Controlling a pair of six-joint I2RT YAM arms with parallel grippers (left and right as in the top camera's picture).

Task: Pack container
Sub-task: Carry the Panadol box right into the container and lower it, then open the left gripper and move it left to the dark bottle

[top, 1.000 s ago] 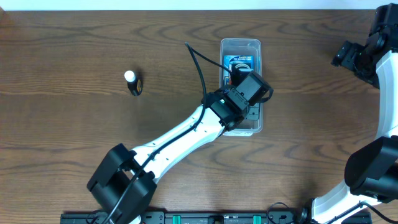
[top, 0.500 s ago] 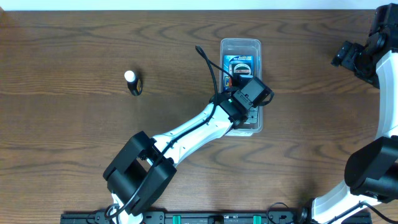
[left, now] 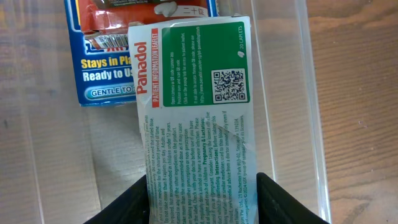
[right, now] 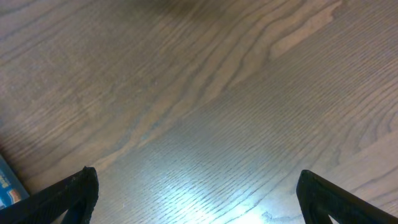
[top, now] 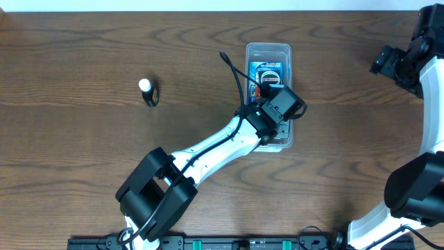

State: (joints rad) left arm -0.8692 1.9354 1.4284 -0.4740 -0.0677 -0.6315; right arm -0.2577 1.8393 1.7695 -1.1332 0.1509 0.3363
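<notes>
Left gripper (left: pixel 202 190) was down inside the container (top: pixel 268 48), jaws closed on the Panadol box (left: pixel 196 118). Both fingers (left: pixel 134 208) pressed against its 2 long sides at the near end.

The box lay flat, its far end overlapping a blue pack (left: pixel 102 68) already in the bin. It sat near the right wall (left: pixel 314 93), but I couldn't tell if it touched.

The container sat centre-far on the table (top: pixel 83 153), long axis running away from the base, with the left gripper (top: pixel 277 104) over its near half.

Right gripper (right: pixel 196 186) was parked far right over bare wood, jaws wide open and holding nothing.

1 small bottle (top: pixel 147 92) stood well apart to the left, not yet packed.

My handling read:
- The container looked like thin clear plastic: light, slick-walled, a bit flexible. I judged it likely to skate on the wood if nudged sideways from inside.
- If it had to be moved or steadied, I'd pinch 1 long wall at the rim near a rounded corner, where it should be stiffest. The mid-wall would probably bow.
- The clear walls were hard to see from the wrist view, so I'd go in slowly.
- The box was light card and crushable, so only a light squeeze across the long sides.
</notes>
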